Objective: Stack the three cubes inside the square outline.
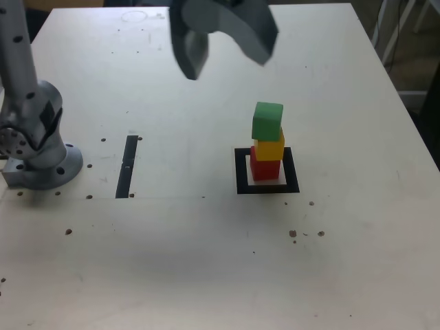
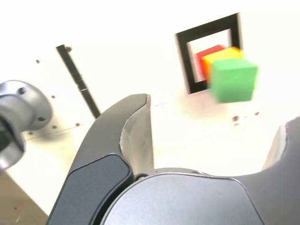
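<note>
Cubes (image 1: 267,142) stacked, tool (image 1: 223,42) wide open — seemingly empty

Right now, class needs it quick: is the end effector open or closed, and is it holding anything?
End effector: open, holding nothing, raised clear of the green cube.

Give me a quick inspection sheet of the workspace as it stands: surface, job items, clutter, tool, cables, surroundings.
Surface: pale table, speckled with small dark holes and marks.
Job's things: red cube at the bottom, yellow cube on it, green cube on top, slightly skewed; stack stands inside the square outline.
Clutter: narrow dark strip near the arm base.
Tool: tool open, empty, raised clear of the stack.
Cables: nothing seen.
Surroundings: dark floor and pale frame legs beyond the table's far corner, exterior view's right.
</note>
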Motion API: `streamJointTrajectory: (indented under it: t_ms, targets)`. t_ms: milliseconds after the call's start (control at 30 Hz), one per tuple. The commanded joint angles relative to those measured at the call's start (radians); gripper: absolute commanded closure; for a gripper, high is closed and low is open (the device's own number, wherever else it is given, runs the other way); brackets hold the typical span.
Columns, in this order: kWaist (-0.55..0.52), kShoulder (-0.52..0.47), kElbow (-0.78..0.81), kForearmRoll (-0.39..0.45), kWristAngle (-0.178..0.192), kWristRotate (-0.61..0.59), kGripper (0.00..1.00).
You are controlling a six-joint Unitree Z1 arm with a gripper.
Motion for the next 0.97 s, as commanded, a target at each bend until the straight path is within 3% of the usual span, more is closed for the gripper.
streamJointTrajectory:
  t_ms: [0,200,433,633,933]
  targets:
    - [0.002,-0.100,0.057,-0.005,-0.005,0.001,0.01]
    - [0.002,-0.246,0.311,-0.070,-0.011,-0.007,0.01]
    - [0.002,-0.366,0.630,-0.249,-0.041,-0.020,0.01]
    - [0.002,-0.390,0.807,-0.377,-0.073,-0.036,0.01]
    - [0.002,-0.381,1.011,-0.497,-0.070,-0.072,0.01]
